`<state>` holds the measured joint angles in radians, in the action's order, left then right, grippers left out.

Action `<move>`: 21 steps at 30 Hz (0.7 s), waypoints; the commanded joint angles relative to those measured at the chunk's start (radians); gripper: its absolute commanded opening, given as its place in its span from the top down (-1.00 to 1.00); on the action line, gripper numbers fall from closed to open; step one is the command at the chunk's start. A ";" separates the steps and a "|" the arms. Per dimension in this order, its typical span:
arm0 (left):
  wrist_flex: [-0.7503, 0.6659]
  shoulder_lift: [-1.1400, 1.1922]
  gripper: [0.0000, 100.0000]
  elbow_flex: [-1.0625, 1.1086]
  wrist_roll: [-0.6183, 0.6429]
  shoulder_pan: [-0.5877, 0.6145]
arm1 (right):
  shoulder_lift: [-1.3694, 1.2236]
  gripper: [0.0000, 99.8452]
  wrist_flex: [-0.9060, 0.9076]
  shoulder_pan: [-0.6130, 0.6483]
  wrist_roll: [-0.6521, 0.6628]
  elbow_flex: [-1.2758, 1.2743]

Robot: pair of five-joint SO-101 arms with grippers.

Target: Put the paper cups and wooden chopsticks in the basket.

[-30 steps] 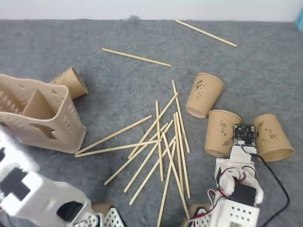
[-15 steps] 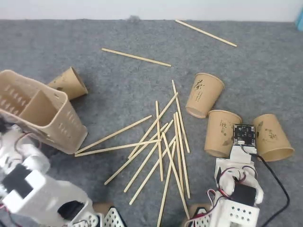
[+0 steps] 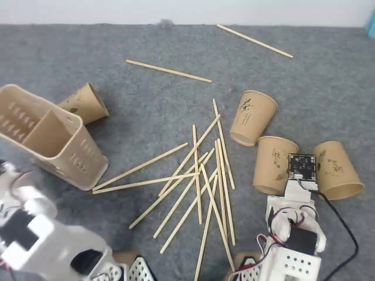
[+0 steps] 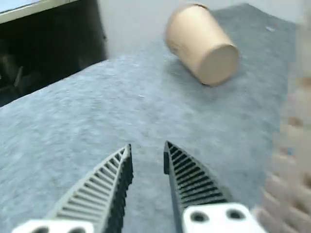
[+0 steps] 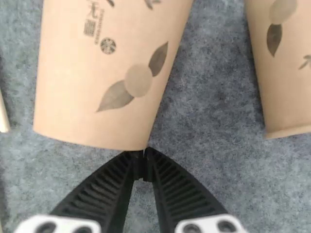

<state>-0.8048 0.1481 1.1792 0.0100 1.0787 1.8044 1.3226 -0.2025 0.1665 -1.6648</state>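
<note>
At the near edge of the table, the left arm (image 3: 35, 240) sits low at the corner, its white body drawn back from the basket. The left gripper (image 4: 148, 148) points out over bare grey mat (image 3: 146, 99). Its jaws are slightly spread, a narrow gap between the ribbed fingers and nothing in it.

The right arm (image 3: 293, 234) stands at the other near corner, its wrist angled down at the mat. The right gripper (image 5: 144, 160) has its jaws pressed together, the tips meeting just at the bottom of the middle cup (image 5: 109, 73) and pinching nothing. That cup lies on its side with its bottom turned to the gripper. The outer cup (image 5: 282, 63) lies beside it, facing the opposite way, with a strip of mat between them.

Between the two arms a loose heap of chopsticks (image 3: 199, 181) is spread on the mat, many crossing one another, most running away from the near edge. A few slant out of the heap towards the basket.

The basket (image 3: 76, 158) rests tilted in front of the left arm, its open top and inner divider showing. A long chopstick ends close to its near corner.

Just beyond the basket, the cup by the basket (image 3: 87, 102) lies on its side, its closed bottom facing the left gripper.

Past the middle cup, the third cup (image 3: 252, 117) lies on its side near the far tip of the heap.

Farthest off lie two single chopsticks, well apart from the heap: one (image 3: 169, 71) mid-table, the other (image 3: 255, 40) near the far edge.
</note>
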 commanded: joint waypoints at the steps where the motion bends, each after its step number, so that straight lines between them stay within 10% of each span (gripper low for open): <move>1: 0.210 -0.051 0.80 -0.186 0.130 0.072 | 0.013 0.98 -0.013 -0.012 0.012 -0.018; 7: 0.825 -0.009 0.79 -0.610 0.109 0.078 | 0.013 0.98 -0.013 -0.012 0.012 -0.018; 21: 0.859 0.427 0.79 -1.178 -0.127 -0.003 | 0.013 0.98 -0.013 -0.012 0.012 -0.018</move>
<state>0.0529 0.4964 0.1542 -0.0084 1.1216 1.8044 1.3226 -0.2025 0.1665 -1.6648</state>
